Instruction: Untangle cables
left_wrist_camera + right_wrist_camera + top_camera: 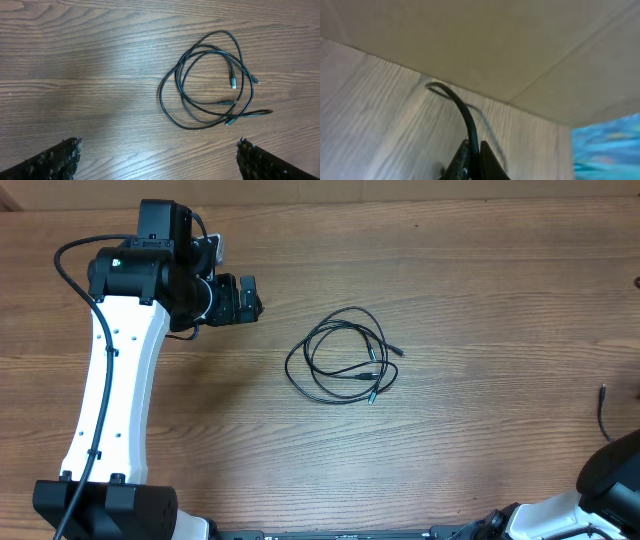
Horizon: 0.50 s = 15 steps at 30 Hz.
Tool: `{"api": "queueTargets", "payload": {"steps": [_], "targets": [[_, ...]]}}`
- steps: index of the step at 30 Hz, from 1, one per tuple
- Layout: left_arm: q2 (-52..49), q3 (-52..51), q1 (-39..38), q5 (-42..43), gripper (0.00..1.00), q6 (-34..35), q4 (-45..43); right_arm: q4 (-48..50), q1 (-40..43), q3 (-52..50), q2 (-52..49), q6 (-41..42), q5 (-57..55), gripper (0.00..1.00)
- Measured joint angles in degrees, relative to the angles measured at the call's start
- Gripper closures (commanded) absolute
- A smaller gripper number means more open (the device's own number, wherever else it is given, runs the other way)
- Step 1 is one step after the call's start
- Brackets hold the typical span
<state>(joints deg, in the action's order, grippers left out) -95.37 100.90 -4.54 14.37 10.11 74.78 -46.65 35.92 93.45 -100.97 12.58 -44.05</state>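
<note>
A loose tangle of thin black cables (345, 356) with small plugs lies on the wooden table (480, 270), right of centre. It also shows in the left wrist view (212, 82). My left gripper (240, 300) is open and empty, hovering to the left of the tangle; in its own view the two fingertips (157, 155) stand wide apart below the tangle. My right gripper (475, 160) is shut on a black cable (465, 112) that curves up and away from the fingers. A short end of black cable (601, 410) shows at the far right in the overhead view.
The left arm's white link (110, 380) runs along the left side of the table. The right arm's base (610, 470) sits at the bottom right corner. A cardboard wall (495, 40) stands behind the table edge in the right wrist view.
</note>
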Motion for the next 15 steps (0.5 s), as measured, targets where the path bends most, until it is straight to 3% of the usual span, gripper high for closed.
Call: {"api": "queueTargets", "payload": {"steps": [4, 15], "targets": [[0.00, 0.00, 0.00, 0.00, 0.00, 0.00, 0.39, 2.10, 0.00, 0.02, 0.00, -8.13, -0.96, 0.96], [0.00, 0.00, 0.00, 0.00, 0.00, 0.00, -0.28, 2.03, 0.00, -0.02, -0.04, -15.52, 2.21, 0.96]]}}
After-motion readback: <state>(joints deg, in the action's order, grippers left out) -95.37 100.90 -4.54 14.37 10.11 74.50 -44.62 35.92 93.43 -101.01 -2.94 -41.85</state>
